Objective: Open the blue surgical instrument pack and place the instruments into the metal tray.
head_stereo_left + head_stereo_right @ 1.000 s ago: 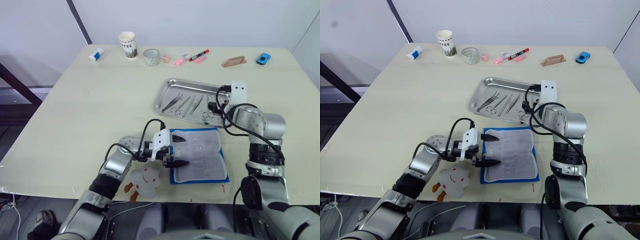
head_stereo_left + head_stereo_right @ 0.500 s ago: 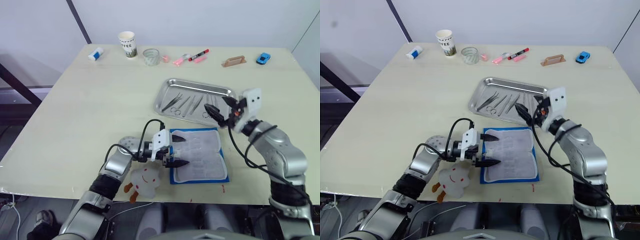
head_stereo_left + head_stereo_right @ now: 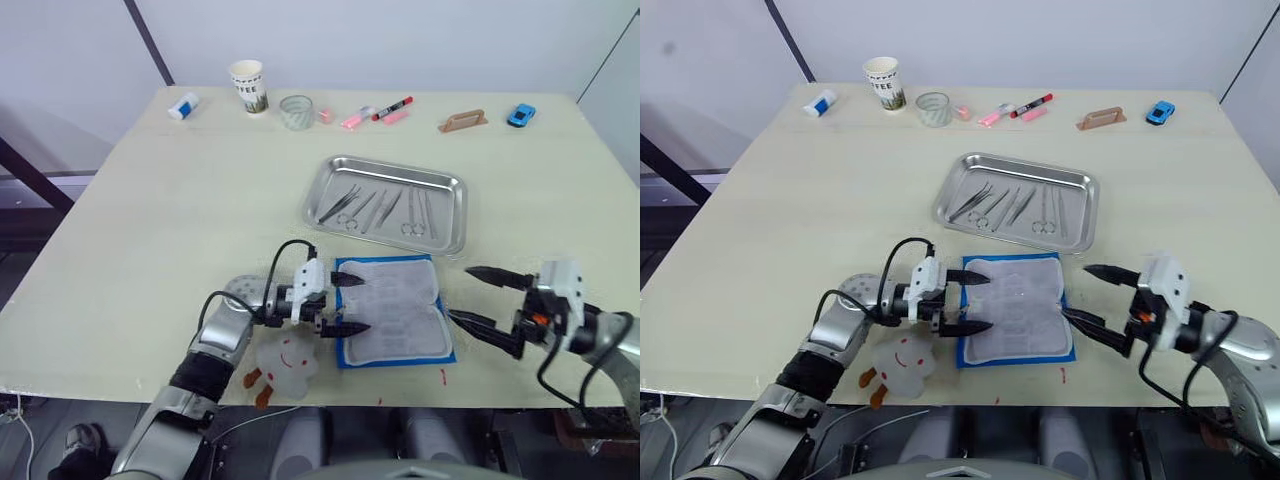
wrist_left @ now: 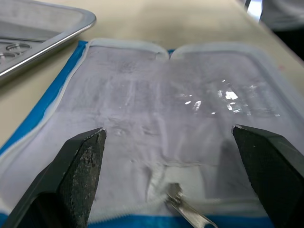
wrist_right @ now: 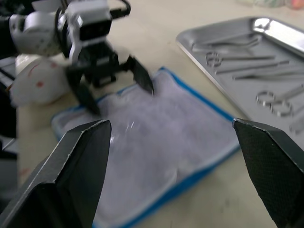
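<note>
The blue surgical instrument pack (image 3: 395,310) lies open near the table's front edge, white padded lining up. No tools show in its slots. Beyond it stands the metal tray (image 3: 450,215) with several slim instruments (image 3: 380,207) lying inside. My left gripper (image 3: 365,305) is open at the pack's left edge, its fingertips (image 4: 80,171) reaching over the lining (image 4: 171,99) with nothing between them. A small metal zipper pull (image 4: 183,211) lies at the left blue border. My right gripper (image 3: 459,293) is open and empty, just right of the pack and pointing toward it.
A white plush toy (image 3: 285,360) lies under my left forearm at the front edge. Along the far edge stand a small white bottle (image 3: 181,106), paper cup (image 3: 247,87), glass (image 3: 297,111), pink and red markers (image 3: 375,112), tan handle block (image 3: 463,121) and blue toy car (image 3: 520,114).
My right gripper has swung from above the tray's right end to the front, right of the pack. The left gripper has stayed at the pack's left edge.
</note>
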Tool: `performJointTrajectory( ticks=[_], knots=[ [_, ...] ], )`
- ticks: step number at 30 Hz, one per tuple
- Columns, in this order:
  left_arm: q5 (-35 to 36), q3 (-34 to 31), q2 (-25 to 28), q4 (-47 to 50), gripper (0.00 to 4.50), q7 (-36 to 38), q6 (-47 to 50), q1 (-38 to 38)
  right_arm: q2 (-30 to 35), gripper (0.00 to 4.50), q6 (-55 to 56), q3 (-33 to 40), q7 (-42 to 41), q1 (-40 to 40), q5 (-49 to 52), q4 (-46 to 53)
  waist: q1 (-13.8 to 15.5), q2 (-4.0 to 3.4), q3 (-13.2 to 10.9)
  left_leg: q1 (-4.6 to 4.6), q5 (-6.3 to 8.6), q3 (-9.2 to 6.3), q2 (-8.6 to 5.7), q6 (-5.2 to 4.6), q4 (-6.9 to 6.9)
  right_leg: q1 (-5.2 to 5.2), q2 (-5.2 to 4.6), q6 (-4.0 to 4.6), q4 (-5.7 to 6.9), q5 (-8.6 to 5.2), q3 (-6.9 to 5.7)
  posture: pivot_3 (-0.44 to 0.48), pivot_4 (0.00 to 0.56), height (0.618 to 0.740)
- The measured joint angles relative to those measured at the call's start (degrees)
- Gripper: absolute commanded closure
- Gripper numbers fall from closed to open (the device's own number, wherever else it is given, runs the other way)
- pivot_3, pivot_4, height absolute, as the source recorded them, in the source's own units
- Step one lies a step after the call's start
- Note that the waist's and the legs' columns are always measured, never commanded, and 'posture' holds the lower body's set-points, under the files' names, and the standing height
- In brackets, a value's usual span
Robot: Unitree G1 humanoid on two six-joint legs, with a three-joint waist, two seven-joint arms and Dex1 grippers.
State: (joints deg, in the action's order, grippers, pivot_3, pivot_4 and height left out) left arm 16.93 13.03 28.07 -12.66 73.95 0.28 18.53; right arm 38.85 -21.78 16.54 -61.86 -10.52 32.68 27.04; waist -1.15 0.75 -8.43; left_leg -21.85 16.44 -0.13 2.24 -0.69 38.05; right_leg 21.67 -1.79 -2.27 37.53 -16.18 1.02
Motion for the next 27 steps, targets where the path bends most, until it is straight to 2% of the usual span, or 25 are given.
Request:
performJointTrajectory(
  ticks=[7, 12, 15, 16, 21, 27],
  knots=[
    [6.99, -6.11, 5.76, 6.47, 0.00, 1.74, 8.37, -6.00, 1.64, 0.05, 3.36, 4.70, -2.91, -5.84, 1.43, -0.73, 0.54, 0.21, -0.31, -0.06, 0.00, 0.00, 0.00, 0.00, 0.02, 0.00, -0.21, -0.03, -0.04, 0.01, -0.04, 0.000, 0.150, 0.740],
    [13.48, -14.10, 8.37, 15.41, 0.00, -3.12, 16.39, -10.52, 0.12, 0.05, 6.42, 7.53, -0.67, -8.91, 1.06, -0.26, 0.72, 0.26, -0.43, -0.12, 0.01, -0.06, 0.00, 0.02, 0.00, -0.04, -0.45, -0.04, -0.18, 0.01, -0.01, 0.000, 0.150, 0.740],
    [16.51, -18.14, 9.33, 18.60, 0.00, -5.57, 19.39, -13.18, 0.55, 0.05, 7.08, 9.98, -2.77, -11.37, 3.01, -0.33, 0.78, 0.27, -0.46, -0.13, 0.01, -0.12, 0.00, 0.02, -0.02, -0.07, -0.65, -0.03, -0.22, 0.02, -0.06, 0.000, 0.150, 0.740],
    [17.67, -20.16, 11.06, 20.10, 0.00, -6.91, 21.96, -14.39, 0.96, 0.05, 7.73, 11.68, -4.43, -13.26, 3.64, -0.73, 0.82, 0.30, -0.48, -0.13, 0.01, -0.15, 0.00, 0.02, -0.02, -0.09, -0.65, -0.02, -0.22, 0.02, -0.09, 0.000, 0.150, 0.740],
    [20.53, -27.90, 14.99, 21.31, 0.00, -9.73, 27.34, -19.58, 1.38, 0.05, 9.94, 19.59, -9.20, -20.35, 5.75, -2.54, 0.93, 0.27, -0.49, -0.10, 0.01, -0.13, -0.01, 0.02, -0.03, -0.10, -0.70, -0.02, -0.27, 0.01, -0.09, 0.000, 0.150, 0.740],
    [19.93, -34.04, 17.47, 20.14, 0.00, -10.65, 27.22, -25.85, 0.34, 0.05, 12.65, 24.91, -12.85, -25.00, 7.12, -3.88, 0.96, 0.27, -0.50, -0.09, 0.01, -0.07, 0.01, 0.02, -0.10, -0.10, -0.81, 0.18, -0.39, -0.10, -0.06, 0.000, 0.150, 0.740]
  ],
)
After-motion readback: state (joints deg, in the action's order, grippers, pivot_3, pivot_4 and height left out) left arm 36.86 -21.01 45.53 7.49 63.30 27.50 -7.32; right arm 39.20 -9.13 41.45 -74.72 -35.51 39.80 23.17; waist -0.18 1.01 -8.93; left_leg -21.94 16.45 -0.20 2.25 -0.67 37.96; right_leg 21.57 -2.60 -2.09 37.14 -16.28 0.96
